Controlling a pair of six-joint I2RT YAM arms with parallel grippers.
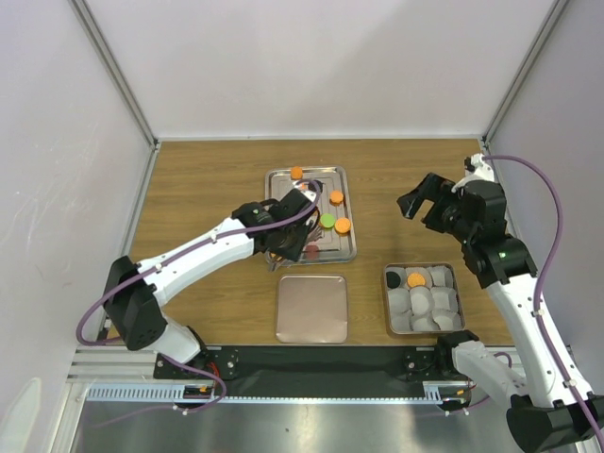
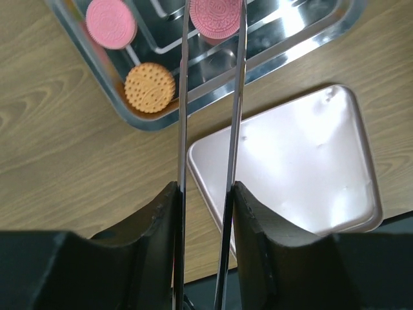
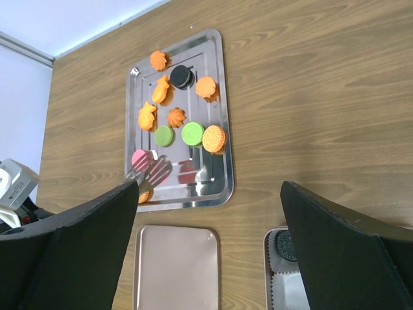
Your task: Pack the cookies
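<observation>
White arms [image 1: 203, 247], black joints [image 1: 132, 302] (purple cables [image 1: 543, 236])

Colours on the tray
Cookies [image 3: 192, 133] were orange, green, pink and black; the tray [image 3: 201, 58] silver, the square lid [image 2: 297, 168] rose-gold.

- Orange, green, pink and black cookies [image 3: 192, 133] lie flat, scattered across the steel tray [image 3: 224, 116].
- One orange cookie [image 1: 415, 278] and one black cookie [image 1: 394, 278] sit in the box's [image 1: 386, 311] paper cups [image 1: 422, 302].

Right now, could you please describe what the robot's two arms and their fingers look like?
The left arm and right arm have white links, black joints and looping purple cables. Left fingers are thin metal blades; right fingers are broad and black.
</observation>
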